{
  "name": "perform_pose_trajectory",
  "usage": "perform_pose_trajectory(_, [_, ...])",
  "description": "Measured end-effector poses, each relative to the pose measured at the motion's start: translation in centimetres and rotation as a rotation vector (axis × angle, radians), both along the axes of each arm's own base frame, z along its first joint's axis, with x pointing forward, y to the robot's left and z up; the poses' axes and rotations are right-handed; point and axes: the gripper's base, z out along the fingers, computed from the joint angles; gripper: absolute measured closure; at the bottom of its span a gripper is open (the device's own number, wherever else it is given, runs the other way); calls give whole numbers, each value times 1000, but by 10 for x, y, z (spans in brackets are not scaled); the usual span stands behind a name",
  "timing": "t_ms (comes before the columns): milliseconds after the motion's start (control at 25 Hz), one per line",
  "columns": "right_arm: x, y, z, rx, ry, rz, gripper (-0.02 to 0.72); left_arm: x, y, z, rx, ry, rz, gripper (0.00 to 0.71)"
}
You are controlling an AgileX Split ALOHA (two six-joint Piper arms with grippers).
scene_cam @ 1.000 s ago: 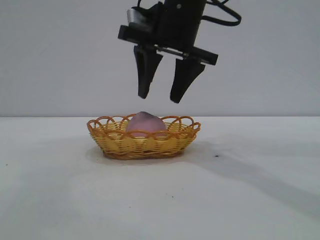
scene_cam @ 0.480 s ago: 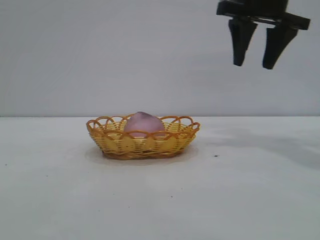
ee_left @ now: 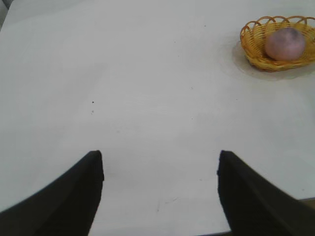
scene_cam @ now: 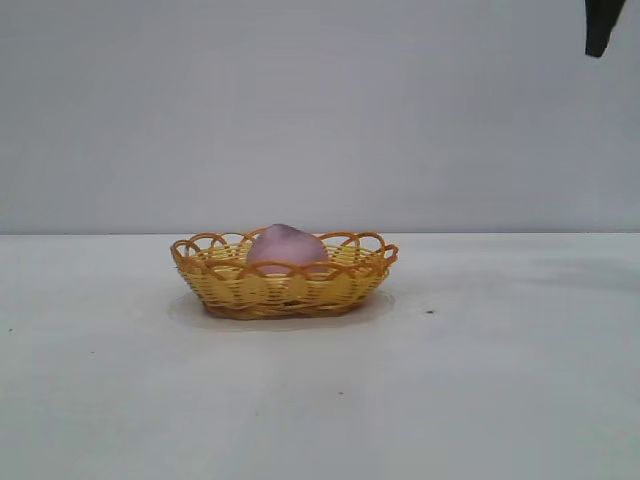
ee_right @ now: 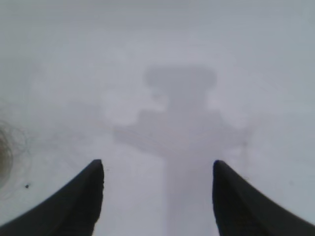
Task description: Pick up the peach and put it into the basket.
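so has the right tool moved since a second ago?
Yes. It was right above the basket and peach; now the right tool is up at the exterior view's top-right corner, open and empty.

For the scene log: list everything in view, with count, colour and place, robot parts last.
Shallow oval yellow woven wicker basket with orange-brown looped rim: one, on the table, left of centre in the exterior view.
Dull mauve-pink rounded peach: one, lying inside the basket.
White table: one, bearing the basket.
Small dark speck: one, on the table to the right of the basket.
Left gripper: one, black, open, empty, above bare table away from the basket.
Right gripper: one, black, open, empty, raised at the exterior view's top right.
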Motion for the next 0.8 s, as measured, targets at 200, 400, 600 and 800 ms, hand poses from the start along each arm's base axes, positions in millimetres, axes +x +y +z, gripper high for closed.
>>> perform_pose_trajectory(200, [-34,-3,40,-25,-90,-4,292,0,0,0,0,0,0,235])
perform_pose_trajectory(400, [-89,-8,51,-56,-86,-8,292,0,0,0,0,0,0,235])
perform_pose_trajectory(600, [-144,-10,47,-60,-72,-9,292,0,0,0,0,0,0,235])
perform_pose_trajectory(800, [-204,-11,40,-56,-85,-9,292,0,0,0,0,0,0,235])
